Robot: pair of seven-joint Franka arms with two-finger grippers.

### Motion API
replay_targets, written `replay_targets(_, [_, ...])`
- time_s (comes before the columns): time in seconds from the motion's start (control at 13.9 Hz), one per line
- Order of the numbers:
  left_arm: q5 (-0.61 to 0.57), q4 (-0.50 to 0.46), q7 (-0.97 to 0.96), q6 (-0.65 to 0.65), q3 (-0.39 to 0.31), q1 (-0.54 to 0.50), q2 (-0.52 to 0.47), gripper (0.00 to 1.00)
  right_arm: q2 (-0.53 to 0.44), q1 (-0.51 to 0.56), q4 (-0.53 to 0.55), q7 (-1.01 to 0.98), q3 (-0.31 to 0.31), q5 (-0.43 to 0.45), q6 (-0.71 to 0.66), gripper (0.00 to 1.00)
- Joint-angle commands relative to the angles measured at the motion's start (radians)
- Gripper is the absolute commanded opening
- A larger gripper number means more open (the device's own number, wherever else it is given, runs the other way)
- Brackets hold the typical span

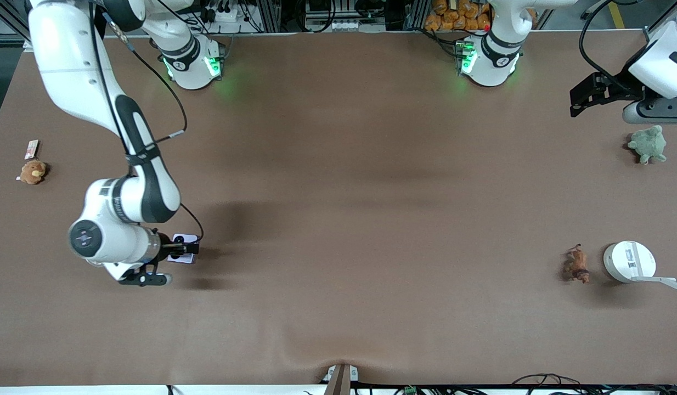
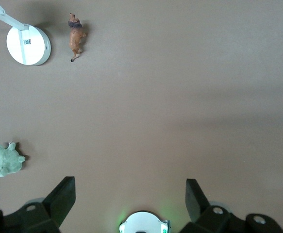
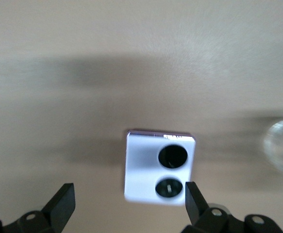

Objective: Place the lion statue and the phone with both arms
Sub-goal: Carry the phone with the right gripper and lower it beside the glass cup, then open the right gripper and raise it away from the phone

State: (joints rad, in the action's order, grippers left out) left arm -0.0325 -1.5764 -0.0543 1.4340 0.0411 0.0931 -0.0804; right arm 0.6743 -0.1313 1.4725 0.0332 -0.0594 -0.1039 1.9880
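- Right gripper (image 1: 168, 263): low over the table (image 1: 338, 219) toward the right arm's end, jaws spread wide and holding nothing.
- Phone (image 1: 184, 248): lies flat on the table directly under the right gripper; the right wrist view shows it (image 3: 159, 166) face down, two black camera circles visible, resting between the spread fingers (image 3: 61, 204) without contact. Judged as set down and released.
- Left gripper (image 1: 596, 93): raised over the left arm's end of the table, just above the green plush turtle (image 1: 648, 144); jaws spread wide, empty. This arm waits.
- Lion statue (image 1: 576, 264): rests on the table at the left arm's end, just beside the round white device (image 1: 628, 261) and well apart from the left gripper; it also appears in the left wrist view (image 2: 75, 38). It looks already placed.
- Brown plush toy (image 1: 33, 171): near the right arm's end, not involved.
- Progress: both objects lie free on the table; judged remaining work is only the right arm's withdrawal.
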Motion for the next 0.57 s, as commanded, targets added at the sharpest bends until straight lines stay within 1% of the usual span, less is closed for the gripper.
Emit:
replay_targets(0.0, [0.020,0.000,0.024,0.009,-0.003,-0.006,-0.002,1.00,-0.013,0.007,-0.170,-0.003,0.004,0.073,-0.187,1.00])
replay_targets(0.07, [0.020,-0.002,0.024,0.008,-0.003,-0.006,-0.002,1.00,-0.013,0.009,-0.232,-0.003,0.003,0.090,-0.249,1.00])
replay_targets(0.22, [0.020,-0.002,0.024,0.008,-0.003,-0.006,-0.002,1.00,-0.019,0.004,-0.340,-0.003,0.004,0.090,-0.377,1.00])
replay_targets(0.29, [0.020,-0.002,0.024,0.008,-0.003,-0.006,-0.002,1.00,-0.051,0.015,-0.372,-0.003,0.016,0.076,-0.414,1.00])
replay_targets(0.36, [0.020,-0.004,0.024,0.008,-0.003,-0.007,-0.002,1.00,-0.103,0.028,-0.382,-0.013,0.026,0.047,-0.413,1.00])
replay_targets(0.43, [0.020,-0.004,0.024,0.008,-0.003,-0.006,-0.002,1.00,-0.131,0.032,-0.385,-0.019,0.024,0.017,-0.413,1.00])
replay_targets(0.5, [0.020,-0.004,0.024,0.008,-0.003,-0.007,-0.002,1.00,-0.149,0.022,-0.399,-0.022,0.020,0.019,-0.426,1.00])
